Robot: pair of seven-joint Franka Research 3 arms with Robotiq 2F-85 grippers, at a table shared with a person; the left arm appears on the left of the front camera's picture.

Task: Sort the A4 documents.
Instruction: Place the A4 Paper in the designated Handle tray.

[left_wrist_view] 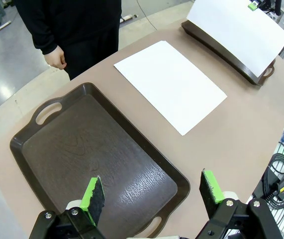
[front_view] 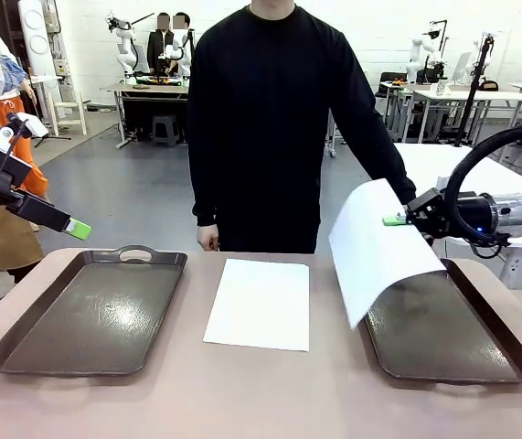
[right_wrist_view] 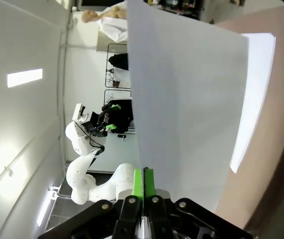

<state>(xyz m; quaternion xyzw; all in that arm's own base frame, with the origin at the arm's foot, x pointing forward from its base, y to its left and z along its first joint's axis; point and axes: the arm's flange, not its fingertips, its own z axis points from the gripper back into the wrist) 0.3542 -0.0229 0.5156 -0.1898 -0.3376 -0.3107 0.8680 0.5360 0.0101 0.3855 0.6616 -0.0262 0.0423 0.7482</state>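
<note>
Front view: right fingers (front_view: pixel 395 219) pressed together on the top edge of one sheet (front_view: pixel 375 251). It hangs curled, lower edge at the right tray (front_view: pixel 480 352), so this looks like mid-placement there. Edge pinch makes sense: thin paper, nothing else to grab. Other paper (front_view: pixel 259 304) lies flat on the tabletop (front_view: pixel 270 393) between the trays, in front of the person (front_view: pixel 270 119). Left fingers (left_wrist_view: pixel 93 196) spread, empty, above the left tray (left_wrist_view: pixel 82 144), probably staged for their turn.
</note>
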